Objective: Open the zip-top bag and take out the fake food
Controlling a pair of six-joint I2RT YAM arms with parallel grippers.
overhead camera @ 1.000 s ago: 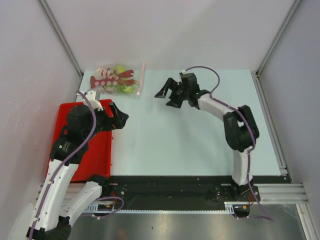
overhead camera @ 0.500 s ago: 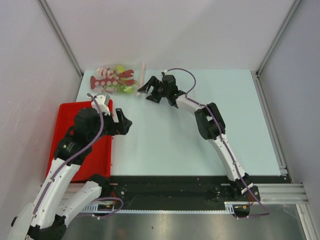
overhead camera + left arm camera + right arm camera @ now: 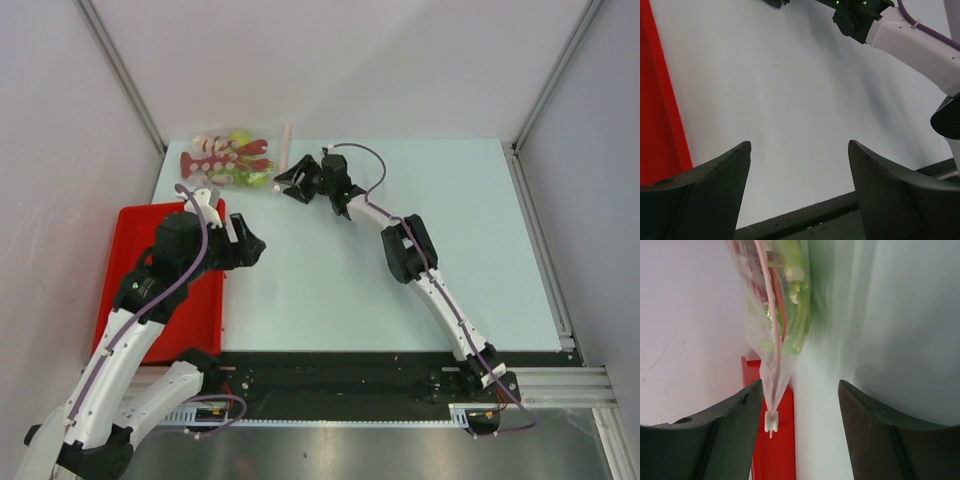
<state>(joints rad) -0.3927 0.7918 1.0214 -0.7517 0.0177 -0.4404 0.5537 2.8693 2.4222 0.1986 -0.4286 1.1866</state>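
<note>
Our right gripper (image 3: 288, 185) was partly open and closing, with the edge of the bag between its jaws. It sat just beside the right end of the bag (image 3: 232, 160), where the pink zip strip (image 3: 285, 147) ran. In the right wrist view the strip came down into the gap between the fingers (image 3: 735, 430), closer to the left-hand one. It ended in a small white slider (image 3: 771, 422). We could not tell whether either finger touched the plastic.

The bag lay at the far left corner of the table (image 3: 400, 220), just beyond the red tray (image 3: 200, 300). The food was inside it. We could make out the red lobster (image 3: 225, 158) and some green pieces (image 3: 255, 178) through the clear film; the rest was too small to name.

Our left gripper (image 3: 250, 245) was spread wide and held nothing. It hovered over the table just off the tray's right edge, nearer us than the bag and apart from it. Its wrist view showed bare table between the jaws, the tray down the left side and the right arm (image 3: 910, 35) across the top.
</note>
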